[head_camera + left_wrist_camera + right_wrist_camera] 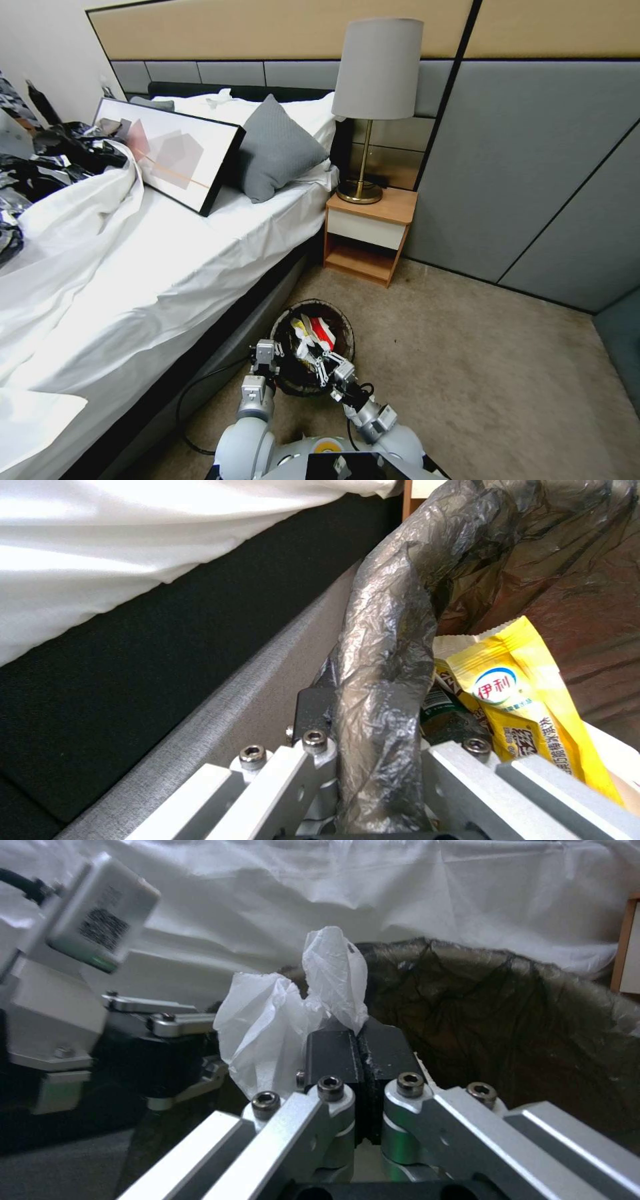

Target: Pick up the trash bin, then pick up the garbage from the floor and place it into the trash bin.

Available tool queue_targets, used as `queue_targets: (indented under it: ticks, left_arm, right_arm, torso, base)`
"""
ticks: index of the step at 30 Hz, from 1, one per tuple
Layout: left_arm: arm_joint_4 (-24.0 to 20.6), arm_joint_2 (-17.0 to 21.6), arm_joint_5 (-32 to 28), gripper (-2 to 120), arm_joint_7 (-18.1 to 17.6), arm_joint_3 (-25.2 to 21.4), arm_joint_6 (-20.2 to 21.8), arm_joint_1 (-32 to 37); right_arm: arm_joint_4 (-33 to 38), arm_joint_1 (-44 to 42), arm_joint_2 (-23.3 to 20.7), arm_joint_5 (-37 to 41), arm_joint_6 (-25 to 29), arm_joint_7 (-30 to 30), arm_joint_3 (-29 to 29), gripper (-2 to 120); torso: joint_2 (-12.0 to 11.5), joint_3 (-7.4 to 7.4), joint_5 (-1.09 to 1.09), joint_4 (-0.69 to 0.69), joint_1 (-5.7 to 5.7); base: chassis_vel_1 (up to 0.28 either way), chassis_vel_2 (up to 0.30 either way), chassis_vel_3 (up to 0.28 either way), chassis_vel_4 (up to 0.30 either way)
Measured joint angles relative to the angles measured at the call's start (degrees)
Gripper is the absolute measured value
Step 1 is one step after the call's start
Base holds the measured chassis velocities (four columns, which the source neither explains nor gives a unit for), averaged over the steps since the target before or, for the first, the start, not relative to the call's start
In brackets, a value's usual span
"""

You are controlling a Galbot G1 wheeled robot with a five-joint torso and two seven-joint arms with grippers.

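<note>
The trash bin (pixel 345 331), its rim covered by a dark bag liner (pixel 383 645), stands on the carpet beside the bed. My left gripper (pixel 275 351) is shut on the bin's near-left rim, with the liner pinched between its fingers (pixel 313 705). My right gripper (pixel 321 365) reaches over the bin's near edge, shut on a crumpled white tissue (pixel 280 1015). Inside the bin lie a yellow snack wrapper (pixel 527 705), a small dark bottle (pixel 443 715) and a red-and-white cup (pixel 322 331).
The bed (pixel 167 267) with its white sheet runs along the left, its dark base close to the bin. A wooden nightstand (pixel 367 233) with a lamp (pixel 373 100) stands behind. A black cable (pixel 193 393) lies on the carpet. Open carpet (pixel 480 373) spreads to the right.
</note>
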Motion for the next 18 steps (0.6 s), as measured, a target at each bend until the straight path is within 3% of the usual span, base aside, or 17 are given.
queue_targets:
  ticks: [6, 18]
  left_arm:
    - [-0.25, -0.04, 0.33, 1, 0.03, 0.28, -0.01, 0.31]
    - [-0.40, 0.10, 0.48, 1, 0.06, 0.35, -0.07, 0.62]
  right_arm:
    - [-1.80, 2.03, 0.45, 0.56, -0.84, 0.46, -0.31, 0]
    - [-2.75, 4.02, 0.24, 0.67, -1.89, 1.09, 0.80, 0]
  torso:
    - [0.00, 0.00, 0.10, -0.01, 0.00]
    - [0.00, 0.00, 0.02, 0.00, 0.00]
  base:
    - [0.000, 0.000, 0.000, 0.000]
    - [0.000, 0.000, 0.000, 0.000]
